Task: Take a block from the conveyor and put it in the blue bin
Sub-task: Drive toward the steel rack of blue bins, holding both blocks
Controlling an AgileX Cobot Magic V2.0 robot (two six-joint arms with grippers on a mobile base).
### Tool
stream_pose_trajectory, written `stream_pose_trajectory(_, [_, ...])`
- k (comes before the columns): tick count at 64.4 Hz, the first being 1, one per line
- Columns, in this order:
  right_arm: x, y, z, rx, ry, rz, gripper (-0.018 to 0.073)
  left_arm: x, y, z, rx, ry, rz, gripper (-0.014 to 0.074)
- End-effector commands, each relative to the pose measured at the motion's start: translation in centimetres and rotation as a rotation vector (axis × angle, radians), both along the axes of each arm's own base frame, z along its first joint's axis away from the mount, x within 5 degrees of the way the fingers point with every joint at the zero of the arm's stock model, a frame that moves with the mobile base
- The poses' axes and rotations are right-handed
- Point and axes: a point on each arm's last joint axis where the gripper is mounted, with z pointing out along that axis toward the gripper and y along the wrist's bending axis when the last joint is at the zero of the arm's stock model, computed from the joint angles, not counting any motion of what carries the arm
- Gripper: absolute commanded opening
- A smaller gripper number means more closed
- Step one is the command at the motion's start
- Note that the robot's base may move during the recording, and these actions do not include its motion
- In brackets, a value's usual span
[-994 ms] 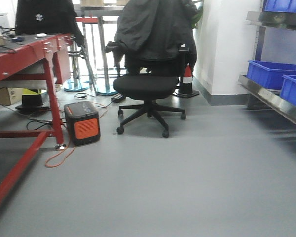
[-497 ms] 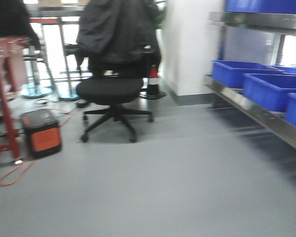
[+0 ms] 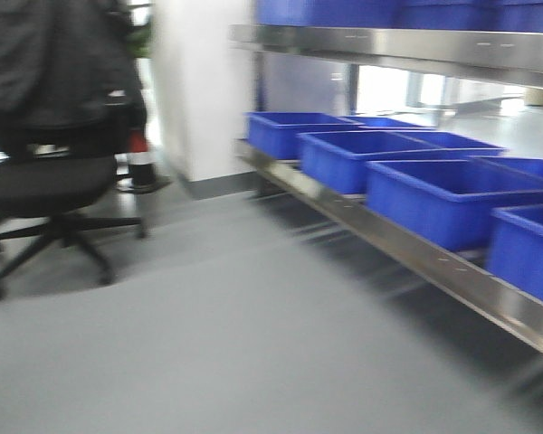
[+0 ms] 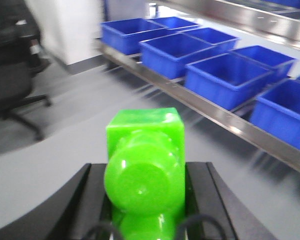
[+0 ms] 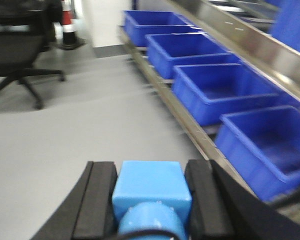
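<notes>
Since both claws are loaded, I'd call the grabbing half done. Starting at the left claw (image 4: 146,200): it's clamped on a bright green plastic block (image 4: 145,150), with its black pads (image 4: 92,200) pressed to either side. The right claw (image 5: 151,200) is squeezed the same way on a light blue plastic block (image 5: 150,185). So the blocks are up in the grippers, not on the conveyor, which doesn't show in any view. No table shows either, so I'm placing things by the rack instead.

Further out, a row of open blue plastic bins (image 3: 452,194) sits on the lower level of a long stainless steel shelf rack (image 3: 416,258) along the right side. They're well apart from both claws, across bare grey floor (image 3: 235,344).

What's left, as I read it, is to get up to the rack and drop the blocks in a bin. Which bin is meant, no idea.

Hard-to-see stuff:
- Everything's motion-smeared.
- The wrist views cut off the lower part of both blocks.
- Neither arm shows in the front view.
- The nearest bins are cropped at the right edge.
- A black office chair (image 3: 45,181) with a dark jacket over it is half cut off at the left.
</notes>
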Motion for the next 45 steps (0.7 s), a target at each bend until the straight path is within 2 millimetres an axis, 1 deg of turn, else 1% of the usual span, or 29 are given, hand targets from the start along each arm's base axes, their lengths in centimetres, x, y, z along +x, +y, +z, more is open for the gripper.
stream_pose_trajectory(1, [-0.15, -0.14, 0.41, -0.006, -0.035, -0.008, -0.0163, -0.11, -0.08, 0.43, -0.014, -0.028, -0.007, -0.0111])
stream_pose_trajectory(45, [-0.15, -0.14, 0.41, -0.006, -0.035, -0.008, -0.0163, -0.11, -0.08, 0.43, -0.014, -0.028, -0.007, -0.0111])
